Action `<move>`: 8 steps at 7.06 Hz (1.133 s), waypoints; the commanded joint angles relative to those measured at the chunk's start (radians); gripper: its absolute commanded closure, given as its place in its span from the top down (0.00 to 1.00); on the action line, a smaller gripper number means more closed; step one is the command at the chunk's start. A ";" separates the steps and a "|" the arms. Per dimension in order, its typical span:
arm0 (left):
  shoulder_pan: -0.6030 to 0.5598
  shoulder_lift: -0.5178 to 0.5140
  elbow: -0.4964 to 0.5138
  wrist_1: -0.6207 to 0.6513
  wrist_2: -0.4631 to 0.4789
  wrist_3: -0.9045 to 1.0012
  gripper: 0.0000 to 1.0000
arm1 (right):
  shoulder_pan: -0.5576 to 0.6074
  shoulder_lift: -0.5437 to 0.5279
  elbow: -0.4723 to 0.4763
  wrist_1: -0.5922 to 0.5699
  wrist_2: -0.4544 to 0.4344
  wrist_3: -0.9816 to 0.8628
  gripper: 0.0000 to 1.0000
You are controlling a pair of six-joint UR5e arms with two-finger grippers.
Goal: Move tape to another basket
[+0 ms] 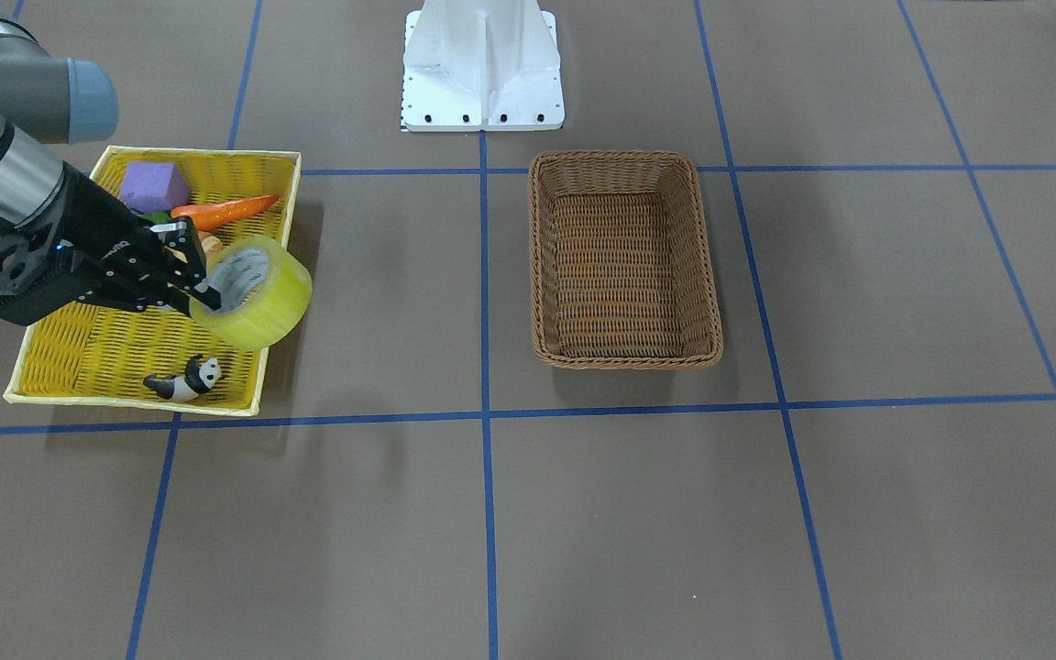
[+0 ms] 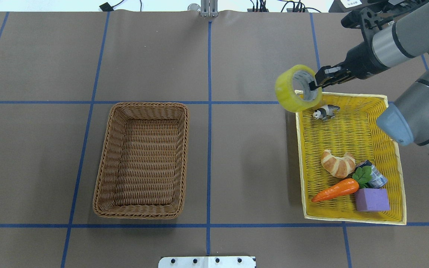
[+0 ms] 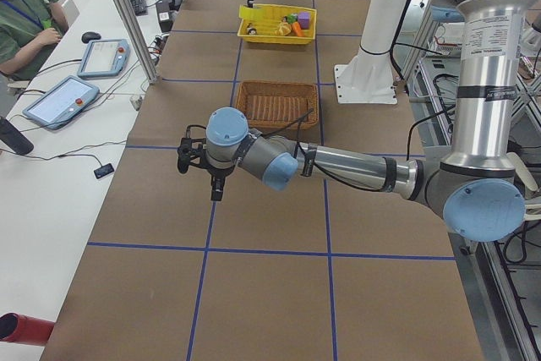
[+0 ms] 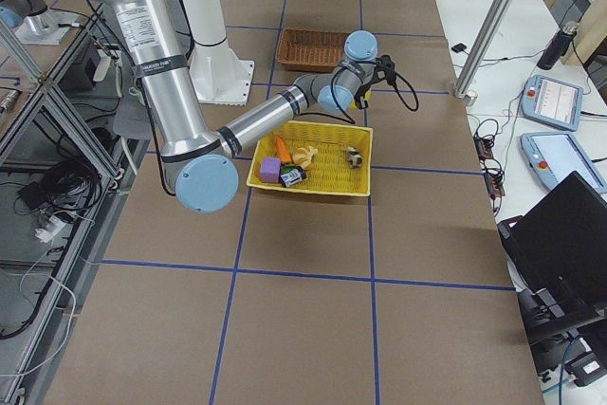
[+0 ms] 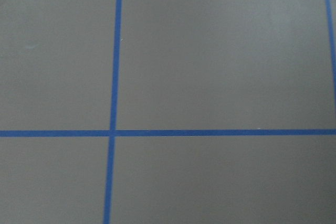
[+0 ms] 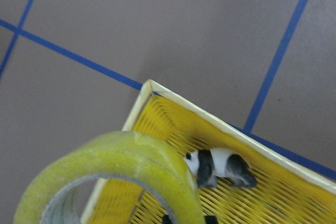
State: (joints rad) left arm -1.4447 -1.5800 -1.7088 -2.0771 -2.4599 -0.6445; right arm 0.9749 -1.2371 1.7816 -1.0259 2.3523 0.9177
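Observation:
The tape [image 1: 258,298], a wide yellowish roll with a grey-white core, hangs in my right gripper [image 1: 205,291], which is shut on the roll's wall. In the overhead view the tape [image 2: 292,93] is held in the air over the far left corner of the yellow tray [image 2: 348,123], by the right gripper [image 2: 316,82]. The right wrist view shows the roll [image 6: 121,171] close up above the tray's corner. The brown wicker basket [image 2: 102,208] stands empty to the left, apart from the tape. My left gripper [image 3: 215,190] hovers over bare table; it is open.
The yellow tray holds a panda figure [image 2: 325,111], a croissant [image 2: 337,163], a carrot [image 2: 335,190], a purple block [image 2: 372,200] and a small dark can [image 2: 376,176]. A blue-taped strip of table lies between tray and basket. The robot's white base [image 1: 482,73] stands behind.

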 commanded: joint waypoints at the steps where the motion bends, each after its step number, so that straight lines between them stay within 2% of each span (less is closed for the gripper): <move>1: 0.120 -0.059 0.011 -0.304 -0.004 -0.428 0.98 | -0.074 0.034 -0.002 0.229 -0.071 0.307 0.00; 2: 0.177 -0.099 0.011 -0.418 -0.001 -0.572 0.98 | -0.125 0.044 -0.001 0.322 -0.129 0.429 0.00; 3: 0.207 -0.151 0.011 -0.537 0.001 -0.800 0.98 | -0.175 0.047 -0.001 0.436 -0.195 0.537 0.00; 5: 0.250 -0.222 0.009 -0.752 0.004 -1.126 0.98 | -0.238 0.054 -0.002 0.603 -0.248 0.695 0.00; 6: 0.303 -0.256 -0.001 -0.838 0.068 -1.247 0.98 | -0.255 0.062 -0.004 0.653 -0.249 0.720 0.00; 8: 0.490 -0.323 0.000 -1.056 0.342 -1.493 0.98 | -0.289 0.082 -0.002 0.717 -0.249 0.722 0.00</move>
State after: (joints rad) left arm -1.0629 -1.8660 -1.7088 -3.0092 -2.2726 -2.0005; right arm 0.7055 -1.1666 1.7790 -0.3440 2.1044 1.6337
